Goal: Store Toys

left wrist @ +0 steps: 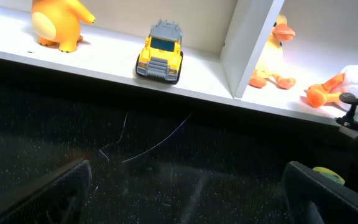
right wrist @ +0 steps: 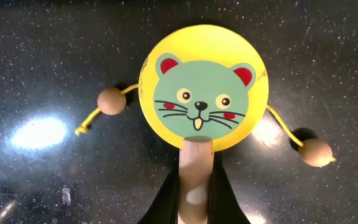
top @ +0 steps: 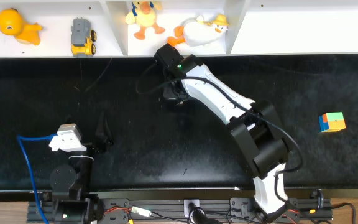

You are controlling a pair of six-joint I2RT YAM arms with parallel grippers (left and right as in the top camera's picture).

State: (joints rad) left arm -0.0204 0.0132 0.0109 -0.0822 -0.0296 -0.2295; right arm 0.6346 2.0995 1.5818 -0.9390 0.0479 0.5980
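A yellow rattle drum (right wrist: 204,87) with a green cat face lies on the black table, a wooden bead (right wrist: 110,100) on a string at each side. My right gripper (right wrist: 197,182) is shut on its wooden handle (right wrist: 196,163). In the top view the right gripper (top: 174,93) is near the white shelf (top: 291,37), below the ducks' bay. A coloured cube (top: 332,122) sits at the table's right. My left gripper (top: 102,134) stays raised at the front left, open (left wrist: 185,193) with nothing between its fingers.
The shelf holds an orange figure (top: 17,26) and a yellow truck (top: 83,37) in the left bay. A yellow plush duck (top: 145,17) and a white plush duck (top: 201,31) fill the middle bay. A blue cable (top: 30,162) runs by the left arm.
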